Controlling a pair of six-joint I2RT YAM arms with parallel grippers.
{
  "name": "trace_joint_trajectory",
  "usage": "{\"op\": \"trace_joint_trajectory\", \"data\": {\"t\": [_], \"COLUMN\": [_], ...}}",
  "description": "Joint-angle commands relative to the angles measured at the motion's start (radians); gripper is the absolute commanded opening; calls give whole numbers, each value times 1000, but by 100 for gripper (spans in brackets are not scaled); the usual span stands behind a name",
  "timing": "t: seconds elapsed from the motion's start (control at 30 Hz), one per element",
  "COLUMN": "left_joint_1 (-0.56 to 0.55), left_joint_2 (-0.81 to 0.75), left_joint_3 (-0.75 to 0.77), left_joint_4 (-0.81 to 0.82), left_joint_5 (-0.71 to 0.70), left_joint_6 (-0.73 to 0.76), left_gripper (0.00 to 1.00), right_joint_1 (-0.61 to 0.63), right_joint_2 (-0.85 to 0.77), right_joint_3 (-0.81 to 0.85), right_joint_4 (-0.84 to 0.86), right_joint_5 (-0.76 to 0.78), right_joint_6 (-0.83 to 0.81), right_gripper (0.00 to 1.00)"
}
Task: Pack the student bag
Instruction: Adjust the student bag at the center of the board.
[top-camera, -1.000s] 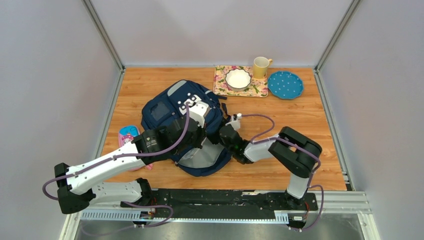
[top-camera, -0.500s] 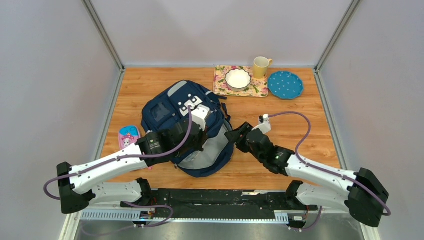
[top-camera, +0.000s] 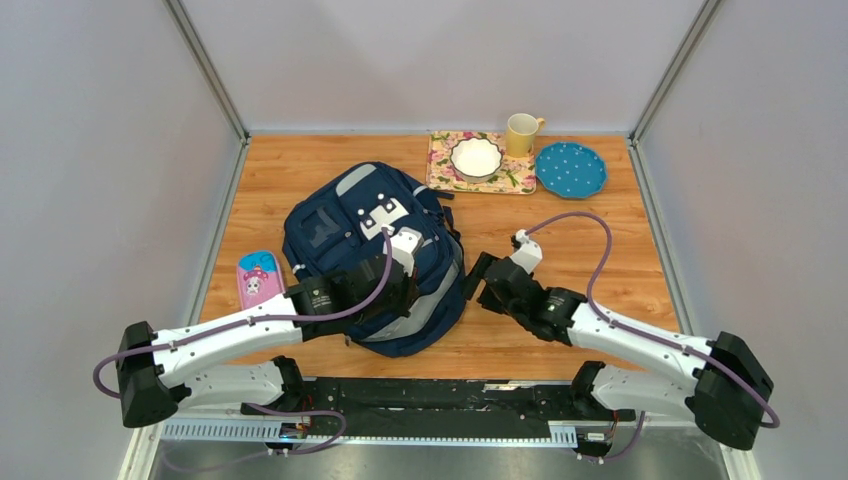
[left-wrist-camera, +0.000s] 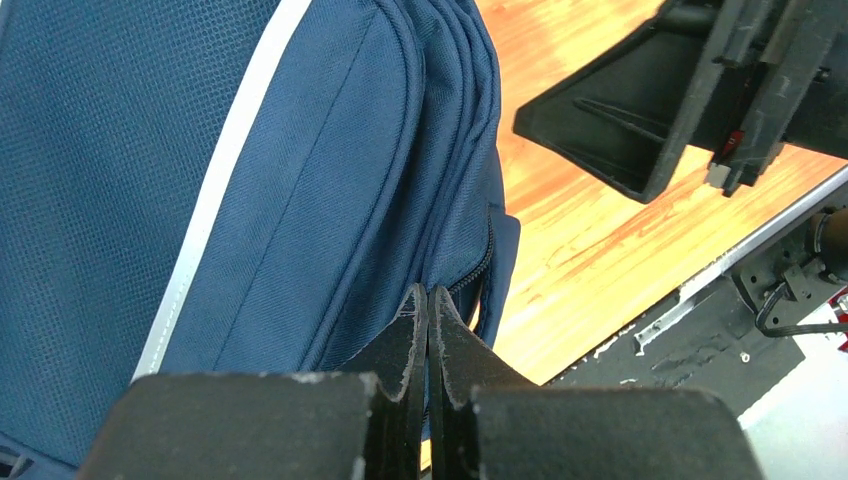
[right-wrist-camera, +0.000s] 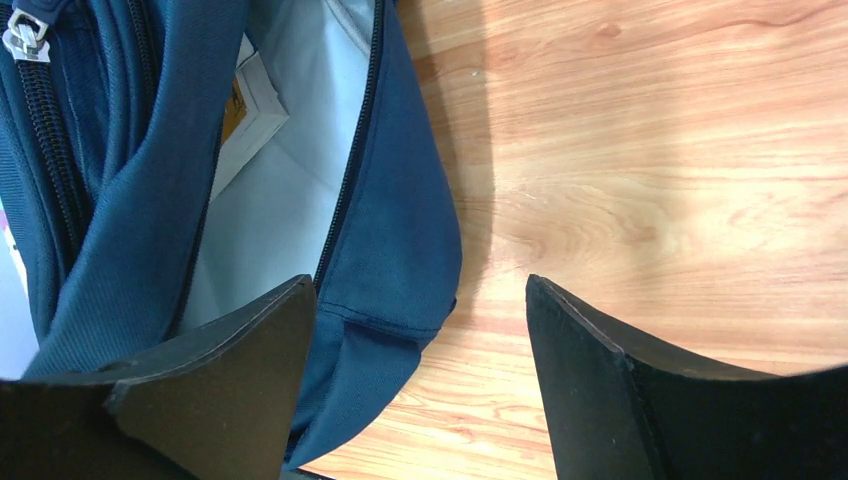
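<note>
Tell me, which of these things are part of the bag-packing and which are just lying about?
Part of the job: student bag, a compartment unzipped; pink pencil case beside it, probably to go in; left gripper, shut at the bag's edge; right gripper, open.
Lying about: white bowl on floral placemat; yellow mug; blue dotted plate.

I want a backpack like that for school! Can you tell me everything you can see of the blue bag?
The student bag is a navy woven-fabric backpack lying on the wooden table, front up. It has front pockets, grey stripes and a white dotted patch. Its main zip gapes at the near right, showing pale grey lining and something flat with a white edge inside. The left gripper, jaws shut, meets its zipped edge; the right gripper, jaws open, is beside the opening.
</note>
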Motion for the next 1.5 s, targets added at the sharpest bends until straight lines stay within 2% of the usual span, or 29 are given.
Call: {"op": "trace_joint_trajectory", "data": {"t": [0.0, 0.27, 0.37, 0.47, 0.57, 0.6, 0.63, 0.67, 0.7, 0.73, 0.77, 0.8, 0.87, 0.97, 1.07, 1.1, 1.13, 1.17, 1.23, 1.27, 1.33, 1.47], "left_joint_1": [0, 0, 0, 0, 0, 0, 0, 0, 0, 0, 0, 0, 0, 0, 0, 0, 0, 0, 0, -2, 0, 0], "left_joint_2": [-18, -18, -15, -13, -11, -13, -13, -11, -8, 2, 14, 27, 85, 124, 55, 27, -28, -57, -112, -125, -162, -222], "left_joint_3": [-21, -30, -33, -35, -36, -38, -45, -52, -56, -73, -84, -97, -85, -21, -24, -36, -41, -42, -29, -19, 1, -65], "left_joint_4": [52, 72, 75, 74, 77, 80, 94, 104, 115, 142, 170, 198, 203, 120, 84, 84, 81, 77, 33, 3, -76, -181], "left_joint_5": [-4, -7, -5, -13, -22, -25, -31, -36, -38, -25, -3, 27, 82, 87, 9, -7, -40, -53, -96, -116, -163, -243], "left_joint_6": [-26, -22, -16, -13, -11, -11, -10, -11, -14, -23, -22, -19, -23, -22, -30, -23, -17, -11, 4, 3, -14, -109], "left_gripper": [0, 0, 0, 0, 0, 0, 0, 0, 0, 8, 14, 25, 36, 42, 48, 54, 58, 61, 68, 69, 69, 72], "right_joint_1": [-1, -3, -12, -18, -18, -18, -18, -18, -18, -18, -18, -18, -18, -18, -18, -18, -18, -16, -18, -18, -19, -19], "right_joint_2": [84, 261, 330, 356, 316, 301, 264, 246, 229, 198, 183, 157, 130, 86, 46, 25, 15, 5, -35, -52, -116, -231], "right_joint_3": [88, 146, 177, 177, 134, 117, 102, 68, 53, 33, 2, -18, -64, -98, -113, -119, -121, -121, -113, -113, -112, -109], "right_joint_4": [46, 117, 101, 98, 98, 101, 110, 115, 120, 129, 133, 141, 149, 149, 124, 115, 109, 101, 68, 52, 18, -29], "right_joint_5": [-51, -54, -33, -34, -24, -18, -18, -21, -33, -42, -51, -76, -88, -67, -39, -34, -25, -15, -1, 25, 48, 64], "right_joint_6": [-33, 25, 27, 21, 27, 28, 34, 36, 38, 44, 54, 62, 88, 93, 88, 82, 81, 81, 68, 68, 59, 32], "right_gripper": [80, 80, 76, 61, 48, 34, 27, 13, 6, 1, 0, 0, 0, 0, 0, 1, 9, 33, 48, 62, 68, 70]}}
